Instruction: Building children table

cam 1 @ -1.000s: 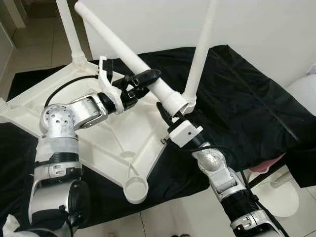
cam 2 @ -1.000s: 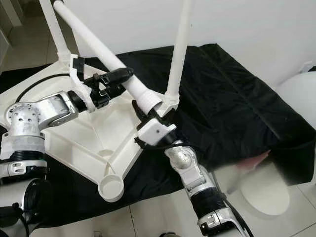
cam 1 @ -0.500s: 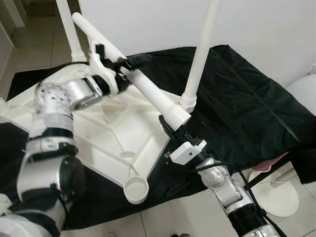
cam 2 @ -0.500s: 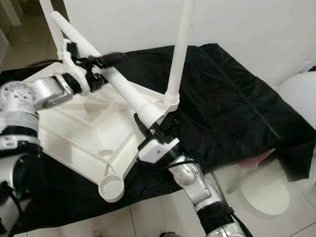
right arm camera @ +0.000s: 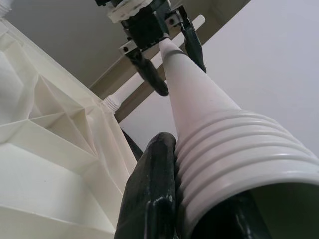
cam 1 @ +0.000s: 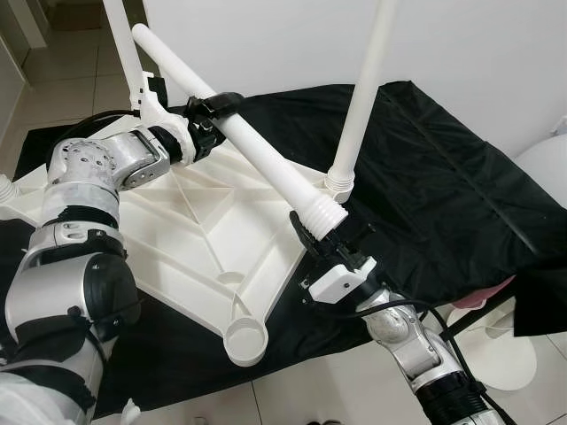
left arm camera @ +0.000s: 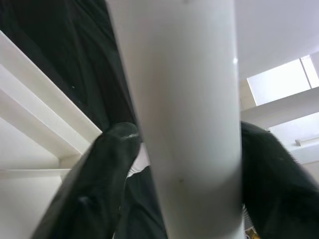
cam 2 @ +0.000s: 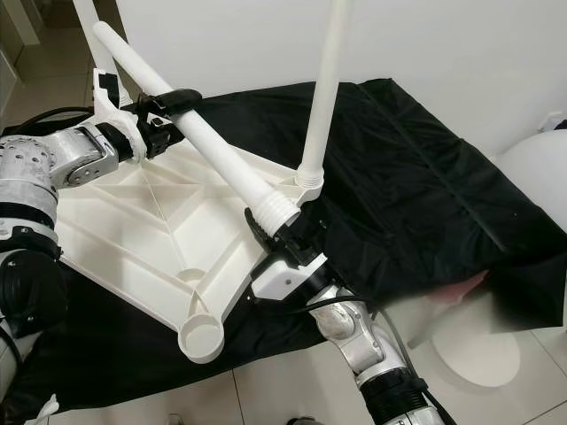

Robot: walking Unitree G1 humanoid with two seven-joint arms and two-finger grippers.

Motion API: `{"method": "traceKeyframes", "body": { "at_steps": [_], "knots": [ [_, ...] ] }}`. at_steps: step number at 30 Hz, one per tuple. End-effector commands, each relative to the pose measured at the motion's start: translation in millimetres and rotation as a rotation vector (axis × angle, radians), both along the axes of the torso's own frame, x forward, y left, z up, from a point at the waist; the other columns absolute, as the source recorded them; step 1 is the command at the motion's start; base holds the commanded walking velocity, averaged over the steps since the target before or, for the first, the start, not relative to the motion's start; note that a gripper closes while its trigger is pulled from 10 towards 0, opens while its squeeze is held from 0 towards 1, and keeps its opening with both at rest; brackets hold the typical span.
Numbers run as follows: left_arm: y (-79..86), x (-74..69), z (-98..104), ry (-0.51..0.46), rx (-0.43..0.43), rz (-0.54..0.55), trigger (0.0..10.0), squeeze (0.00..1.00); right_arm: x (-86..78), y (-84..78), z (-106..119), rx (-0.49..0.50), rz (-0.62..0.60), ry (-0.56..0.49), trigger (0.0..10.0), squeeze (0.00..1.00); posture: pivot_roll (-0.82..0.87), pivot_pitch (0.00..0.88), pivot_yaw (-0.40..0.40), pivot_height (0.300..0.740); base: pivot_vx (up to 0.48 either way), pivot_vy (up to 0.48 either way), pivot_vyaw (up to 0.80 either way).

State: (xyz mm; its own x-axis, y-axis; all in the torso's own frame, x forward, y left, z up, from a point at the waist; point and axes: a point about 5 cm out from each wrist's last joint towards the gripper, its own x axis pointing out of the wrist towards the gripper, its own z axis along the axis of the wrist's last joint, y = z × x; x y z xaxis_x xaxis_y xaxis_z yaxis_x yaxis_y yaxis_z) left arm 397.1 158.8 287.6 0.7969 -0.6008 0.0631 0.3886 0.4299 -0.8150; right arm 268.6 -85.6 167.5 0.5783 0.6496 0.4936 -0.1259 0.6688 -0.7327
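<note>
Bright, even indoor light; sharp head views, soft blur in left wrist close-up.

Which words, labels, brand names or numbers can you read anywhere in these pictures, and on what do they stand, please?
None: no readable text stands on anything in view.
The loose white table leg, the upturned white tabletop and the black cloth are plain.
The left gripper and right gripper, both shut on the leg, bear no legible marks.
</note>
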Motion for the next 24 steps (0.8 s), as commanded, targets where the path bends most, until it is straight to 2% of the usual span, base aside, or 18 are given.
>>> {"method": "traceKeyframes", "body": {
  "at_steps": [1,12,13,18,19,24],
  "knots": [
    [-2.9,-0.6,6,-0.057,-0.026,-0.059,0.0,0.0,0.4,1.1,7,0.014,0.011,-0.041,10.0,0.0,-0.05,0.054,0.017,0.74,0.0,0.0,0.0],
    [0.4,0.2,12,-0.069,-0.057,-0.062,0.0,0.0,0.3,1.9,4,-0.006,0.031,-0.033,10.0,0.0,-0.05,0.054,0.012,0.74,0.0,0.0,0.0],
    [1.4,0.1,14,-0.07,-0.067,-0.063,0.0,0.0,-0.6,2.1,4,0.02,0.051,-0.017,10.0,1.0,-0.04,0.054,0.01,0.74,0.0,0.0,0.0],
    [2.1,0.4,15,-0.061,-0.083,-0.061,0.0,0.0,-1.1,1.7,4,0.042,0.061,-0.006,10.0,1.0,-0.04,0.054,0.01,0.74,0.0,0.0,0.0],
    [3.2,1.0,15,-0.05,-0.088,-0.053,10.0,0.0,-1.5,0.7,4,0.049,0.052,-0.012,10.0,1.0,-0.04,0.054,0.01,0.74,0.0,0.0,0.0],
    [11.8,3.1,14,-0.018,-0.127,-0.012,10.0,0.0,-4.9,-7.8,-4,0.066,-0.022,-0.026,10.0,1.0,-0.04,0.057,0.01,0.74,0.0,0.0,0.0]
  ]
}}
